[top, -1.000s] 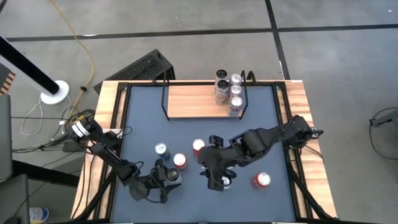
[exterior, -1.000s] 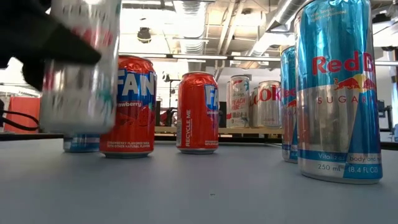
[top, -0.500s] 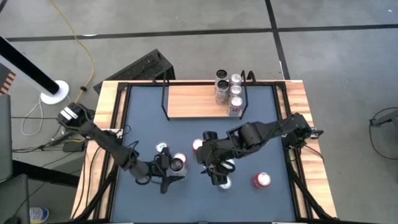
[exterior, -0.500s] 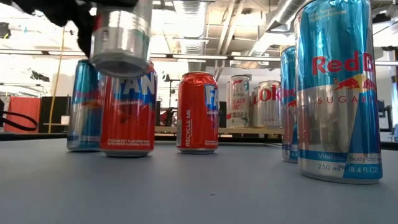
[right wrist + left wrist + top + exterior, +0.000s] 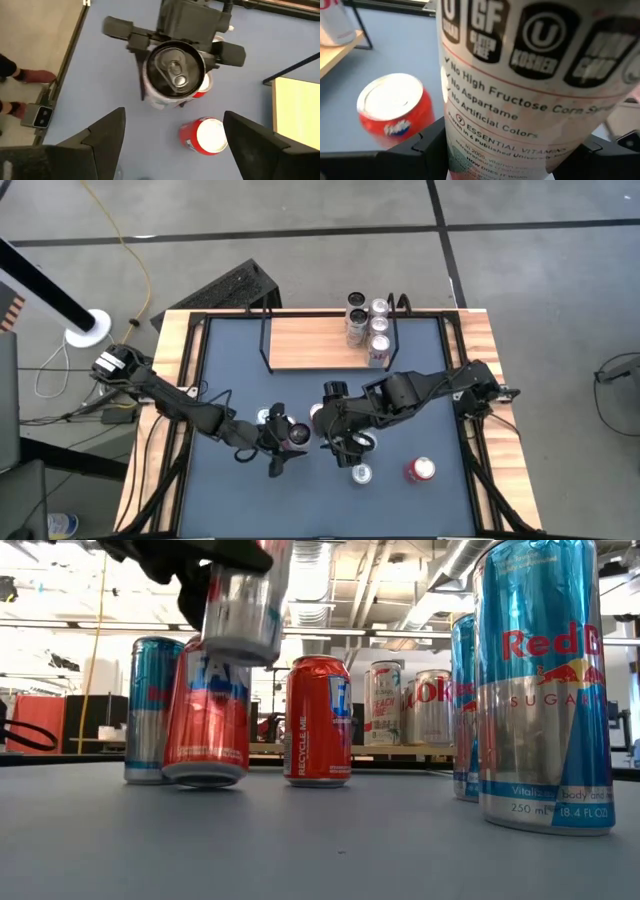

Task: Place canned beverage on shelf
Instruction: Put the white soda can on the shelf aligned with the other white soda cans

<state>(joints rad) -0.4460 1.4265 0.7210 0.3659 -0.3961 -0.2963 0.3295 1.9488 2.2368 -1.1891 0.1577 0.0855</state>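
Note:
My left gripper [image 5: 285, 435] is shut on a white and silver can [image 5: 240, 600], held above the dark table near its middle. The can also shows in the right wrist view [image 5: 174, 70]. A red can [image 5: 205, 710] stands right beside and below it and looks tipped. My right gripper [image 5: 345, 442] is open and empty just right of the held can, its fingers [image 5: 105, 135] wide apart. The light-wood shelf [image 5: 310, 345] with black wire ends stands at the table's far side, with several cans [image 5: 368, 330] at its right end. My left gripper pinches the can's side wall [image 5: 457, 150] between its two fingers [image 5: 427, 145], one on each side of the can. The fingers come level from the table's left. The can is upright, top up, and lifted clear of the table.
A blue can [image 5: 262, 417] and a red can [image 5: 318, 413] stand close to the held can. A silver can [image 5: 360, 473] and a red can [image 5: 420, 470] stand nearer the front. Tall blue cans [image 5: 545, 690] stand close to the low camera.
My left gripper has risen with the can and carried it toward the table's far edge and to the right, over the red can. The can is now lifted clear. My right gripper has moved a little toward the far edge.

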